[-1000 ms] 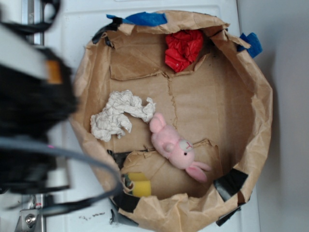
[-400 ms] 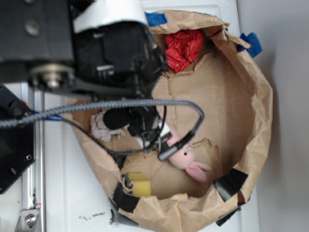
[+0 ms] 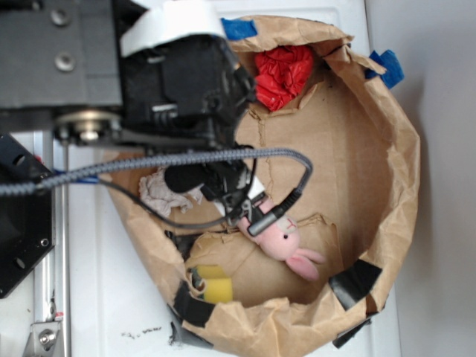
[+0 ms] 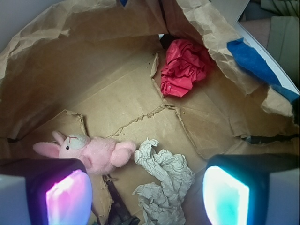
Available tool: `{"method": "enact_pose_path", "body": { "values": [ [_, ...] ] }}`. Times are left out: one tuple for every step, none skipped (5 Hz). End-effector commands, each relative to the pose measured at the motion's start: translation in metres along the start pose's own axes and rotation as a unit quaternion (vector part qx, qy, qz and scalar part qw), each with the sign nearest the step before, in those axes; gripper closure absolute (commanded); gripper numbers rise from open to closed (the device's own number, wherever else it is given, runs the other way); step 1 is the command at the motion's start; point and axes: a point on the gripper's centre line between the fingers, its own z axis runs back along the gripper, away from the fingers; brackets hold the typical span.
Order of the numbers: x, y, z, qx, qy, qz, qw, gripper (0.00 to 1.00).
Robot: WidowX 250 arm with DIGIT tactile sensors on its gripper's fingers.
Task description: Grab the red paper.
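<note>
The red paper (image 3: 283,75) (image 4: 184,67) is a bright crumpled wad at the far end of the brown paper-lined box (image 3: 394,141), against its wall. My gripper (image 4: 146,197) is open, its two glowing pads wide apart with nothing between them. It hovers above the off-white paper wad (image 4: 163,183) (image 3: 157,193) and the pink plush rabbit (image 4: 91,150) (image 3: 286,242), well short of the red paper. In the exterior view the arm (image 3: 182,89) covers the box's left part, and the fingertips are hidden under it.
Torn cardboard flaps (image 4: 159,112) line the box floor. Blue tape (image 3: 388,68) marks the rim. A yellow object (image 3: 214,282) sits by black tape near the box's lower wall. High crumpled walls (image 4: 215,37) crowd the red wad.
The arm swung in from the left and now hangs over the box's left half. Over the last half second it shifted slightly. The objects have not moved.
</note>
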Motion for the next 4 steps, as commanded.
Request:
{"method": "enact_pose_path", "body": {
  "values": [
    [0.029, 0.004, -0.021, -0.004, -0.024, 0.063, 0.998, 0.0],
    [0.046, 0.003, -0.052, 0.0, -0.023, 0.085, 0.996, 0.0],
    [0.052, 0.006, -0.063, 0.014, -0.051, 0.105, 0.993, 0.0],
    [0.061, 0.015, -0.072, 0.032, -0.047, 0.111, 0.992, 0.0]
  ]
}}
